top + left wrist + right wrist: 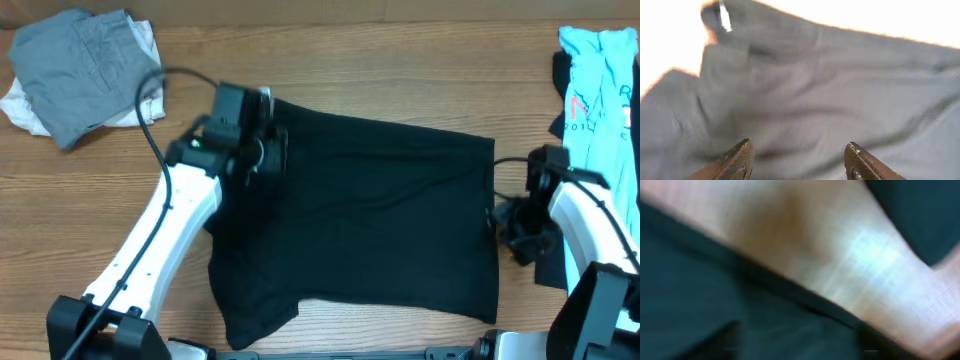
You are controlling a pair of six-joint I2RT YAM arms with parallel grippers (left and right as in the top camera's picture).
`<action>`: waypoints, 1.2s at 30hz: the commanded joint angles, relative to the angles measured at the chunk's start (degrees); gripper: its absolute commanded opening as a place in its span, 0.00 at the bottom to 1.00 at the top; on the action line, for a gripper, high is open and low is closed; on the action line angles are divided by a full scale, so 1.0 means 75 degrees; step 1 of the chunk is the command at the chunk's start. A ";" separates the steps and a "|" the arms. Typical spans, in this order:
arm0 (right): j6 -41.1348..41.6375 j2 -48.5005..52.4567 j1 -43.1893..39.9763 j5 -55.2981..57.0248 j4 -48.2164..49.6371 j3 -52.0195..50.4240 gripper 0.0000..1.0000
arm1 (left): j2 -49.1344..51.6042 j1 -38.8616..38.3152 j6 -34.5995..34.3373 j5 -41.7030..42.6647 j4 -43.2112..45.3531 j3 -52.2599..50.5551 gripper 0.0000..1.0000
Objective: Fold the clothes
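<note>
A plain black short-sleeved T-shirt (370,210) lies spread flat on the wooden table (350,60). My left gripper (275,150) is over its upper left part. In the left wrist view its fingers (799,150) are open and empty well above the wrinkled black fabric (830,90). My right gripper (500,220) is at the shirt's right edge. The right wrist view is blurred: the fingers (800,345) show as dim shapes set wide apart over dark fabric (690,290), with bare table beyond.
A grey garment (80,70) on a white piece (25,105) lies at the back left. A light-blue shirt with red print (600,80) lies at the back right, with dark fabric (560,70) beside it. A black cable loops over the left arm.
</note>
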 commanded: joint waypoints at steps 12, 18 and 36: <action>-0.2034 -0.0111 0.0149 -0.2159 0.0079 0.1719 0.95 | 0.3821 0.1376 0.0673 0.0280 -0.1521 0.4514 0.61; -0.2034 -0.0111 0.0493 -0.2159 0.0236 0.1719 0.95 | 0.5275 0.1684 0.0119 0.1268 -0.1655 0.5543 0.56; -0.2031 -0.0111 0.1075 -0.2072 0.0510 0.1719 0.96 | 0.5960 0.1574 -0.2620 0.1274 -0.1515 0.5939 0.56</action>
